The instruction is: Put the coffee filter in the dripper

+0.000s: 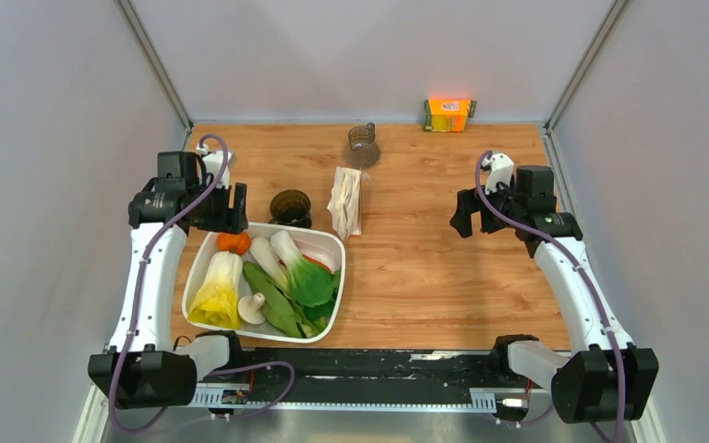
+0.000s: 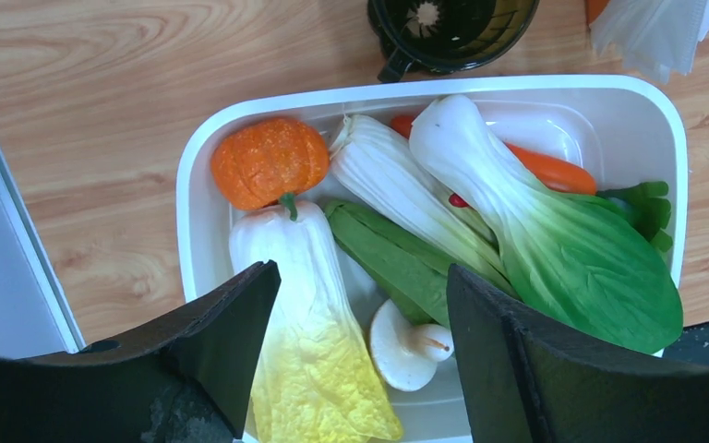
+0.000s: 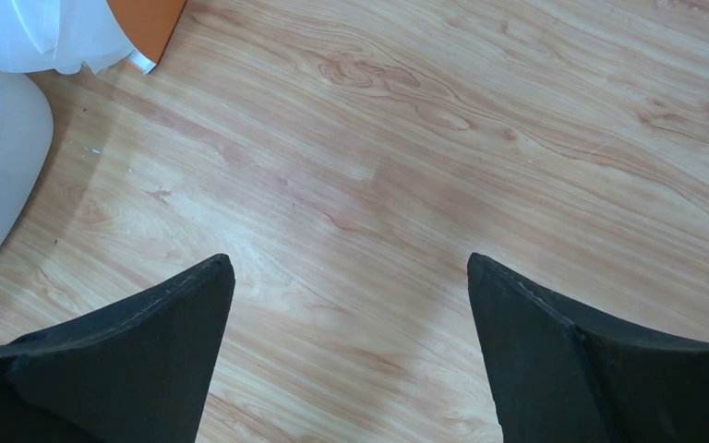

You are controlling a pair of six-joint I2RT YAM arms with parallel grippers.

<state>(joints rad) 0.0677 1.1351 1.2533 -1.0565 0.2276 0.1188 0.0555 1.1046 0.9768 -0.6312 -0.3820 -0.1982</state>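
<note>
Left end effector [image 2: 360, 355] and right end effector [image 3: 351, 355] gaped wide, holding nothing
Round dark brown see-through dripper [image 1: 290, 207] stood just behind white vegetable-filled tray [image 1: 328, 236] on wooden surface [image 1: 425, 268]

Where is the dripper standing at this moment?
In the top view, the dripper stands left of centre, just beyond the white tray, left of the filter packet.

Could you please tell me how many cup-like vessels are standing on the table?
2: the dark brown dripper stands behind the white tray, left of the wrapped filter packet; the clear glass jug stands farther back. None appears hidden.
</note>
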